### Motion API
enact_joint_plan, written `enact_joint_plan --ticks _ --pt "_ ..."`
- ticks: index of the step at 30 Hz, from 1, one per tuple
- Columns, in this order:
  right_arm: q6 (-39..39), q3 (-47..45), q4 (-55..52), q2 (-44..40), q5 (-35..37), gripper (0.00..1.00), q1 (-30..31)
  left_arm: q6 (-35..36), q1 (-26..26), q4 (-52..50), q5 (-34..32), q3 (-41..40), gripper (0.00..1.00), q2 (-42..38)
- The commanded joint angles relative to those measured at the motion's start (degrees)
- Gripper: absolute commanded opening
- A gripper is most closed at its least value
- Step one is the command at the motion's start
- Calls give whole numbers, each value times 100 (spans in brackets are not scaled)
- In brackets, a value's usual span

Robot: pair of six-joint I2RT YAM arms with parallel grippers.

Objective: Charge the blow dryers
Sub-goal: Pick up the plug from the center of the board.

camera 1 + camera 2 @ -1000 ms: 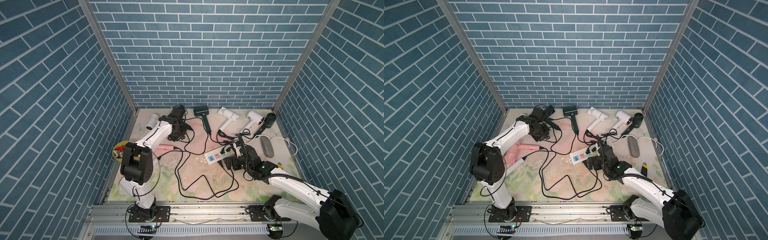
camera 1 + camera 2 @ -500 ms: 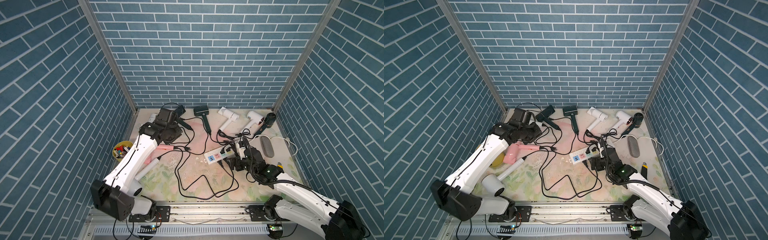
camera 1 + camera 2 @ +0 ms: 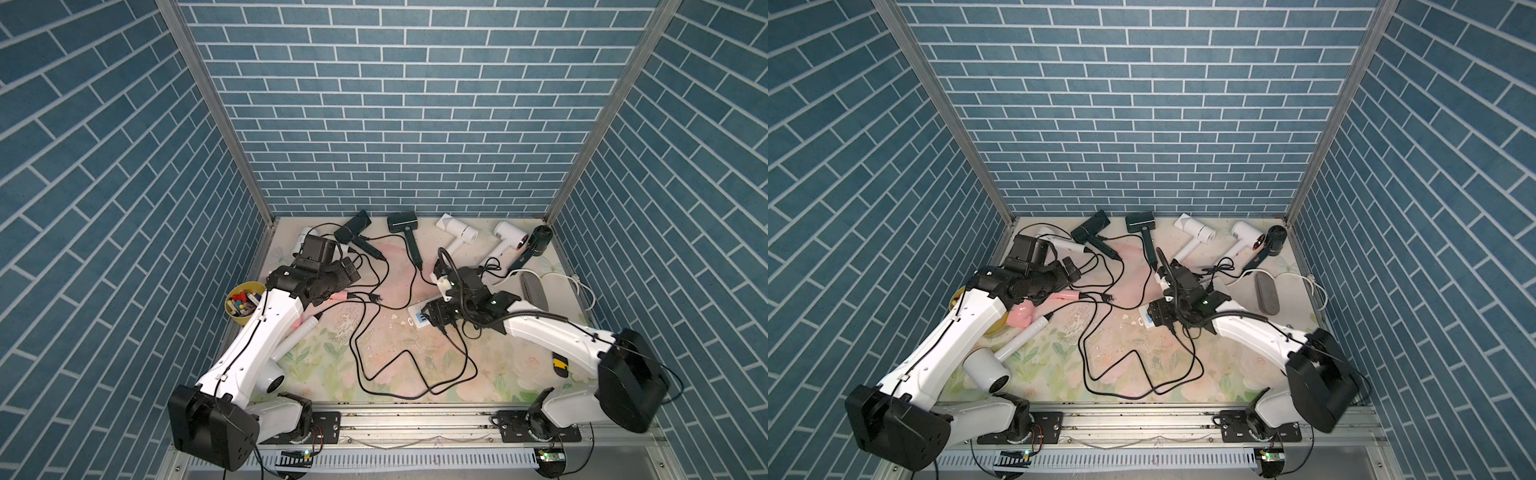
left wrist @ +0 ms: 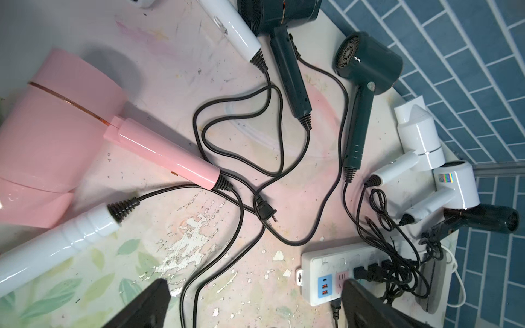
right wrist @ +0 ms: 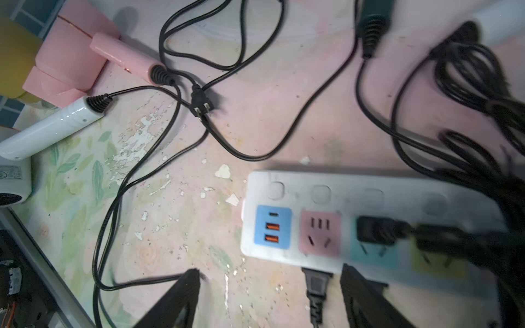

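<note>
Several blow dryers lie on the mat. A pink one (image 4: 71,136) (image 3: 1023,316) and a white one (image 3: 988,365) are at the left; dark green (image 3: 353,226) (image 3: 403,224), white (image 3: 457,228) (image 3: 511,237) and black (image 3: 540,241) ones line the back. A loose black plug (image 4: 265,210) (image 5: 200,103) lies mid-mat. My left gripper (image 4: 255,284) (image 3: 349,270) hovers open and empty above the cords. My right gripper (image 5: 269,269) (image 3: 436,316) is open over the left end of the white power strip (image 5: 284,196) (image 4: 321,272). A black plug (image 5: 315,286) in the strip's edge lies between its fingers.
A yellow bowl (image 3: 245,297) of small items stands at the left edge. At the right lie a grey oblong roll (image 3: 534,289), a white cable (image 3: 582,286) and a yellow-and-black knife (image 3: 559,365). Black cords loop across the middle. Brick walls enclose three sides.
My left arm has drawn back from the far dryers towards the left and its gripper has opened. My right gripper has shifted left along the power strip and its jaws have narrowed a little.
</note>
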Motion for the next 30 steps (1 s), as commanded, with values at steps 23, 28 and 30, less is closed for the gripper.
enact_joint_plan --ticks 23,28,30 --pt "-1075 5593 -1919 5079 -936 67 368 285 1482 2680 2021 -2155 99 250" --pt "-1075 6028 -2119 5463 -810 53 456 305 1526 2758 2126 -2219 99 309" --pt "-1089 6068 -2170 5495 -751 49 492 298 1527 2784 2185 -2219 99 343"
